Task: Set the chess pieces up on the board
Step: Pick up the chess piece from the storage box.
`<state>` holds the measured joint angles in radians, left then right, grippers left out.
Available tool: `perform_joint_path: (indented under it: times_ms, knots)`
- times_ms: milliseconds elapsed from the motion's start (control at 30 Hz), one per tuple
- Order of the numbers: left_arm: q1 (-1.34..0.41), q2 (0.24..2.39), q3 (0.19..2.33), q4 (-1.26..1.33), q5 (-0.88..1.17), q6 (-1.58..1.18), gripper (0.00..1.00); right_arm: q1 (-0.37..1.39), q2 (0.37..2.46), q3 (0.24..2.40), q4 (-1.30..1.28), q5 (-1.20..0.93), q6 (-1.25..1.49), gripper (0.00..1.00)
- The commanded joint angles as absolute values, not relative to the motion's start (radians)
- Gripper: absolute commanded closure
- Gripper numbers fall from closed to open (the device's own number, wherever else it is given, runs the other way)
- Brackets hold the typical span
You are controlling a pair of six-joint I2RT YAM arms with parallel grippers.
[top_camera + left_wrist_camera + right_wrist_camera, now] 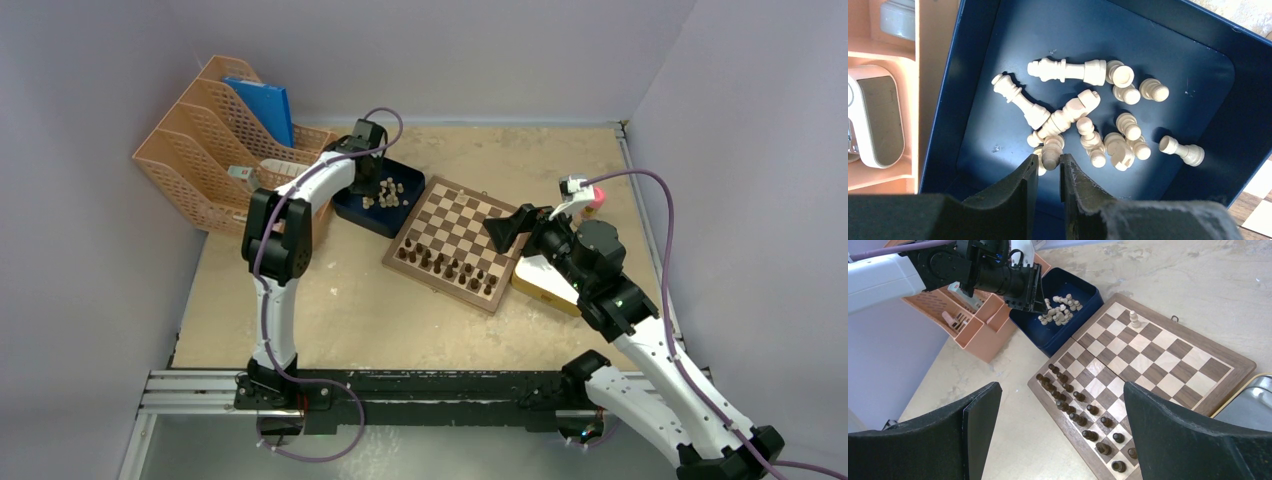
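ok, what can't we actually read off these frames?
Left tool: left wrist view, fingers flank a light piece in the tray; contact hidden by the fingers themselves, grip unclear.
Board: right wrist view, near corner behind the open right tool's fingers.
Dark pieces: top view, too small to type.
Tin: right wrist view, cut off by the right edge.
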<state>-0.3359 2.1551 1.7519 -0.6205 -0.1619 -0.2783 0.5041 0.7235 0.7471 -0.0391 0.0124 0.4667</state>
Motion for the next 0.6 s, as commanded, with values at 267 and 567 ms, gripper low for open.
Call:
perform_joint_path:
  times_ms: [267,567]
  knots:
    - [-0.328,2.13,1.795,-0.66,-0.151,-0.293,0.89,0.507,0.716,0.769,0.002,0.02,0.442,0.06]
    - [-0.331,2.008,1.803,-0.707,-0.145,-0.27,0.91,0.507,0.704,0.754,-0.018,0.04,0.454,0.06]
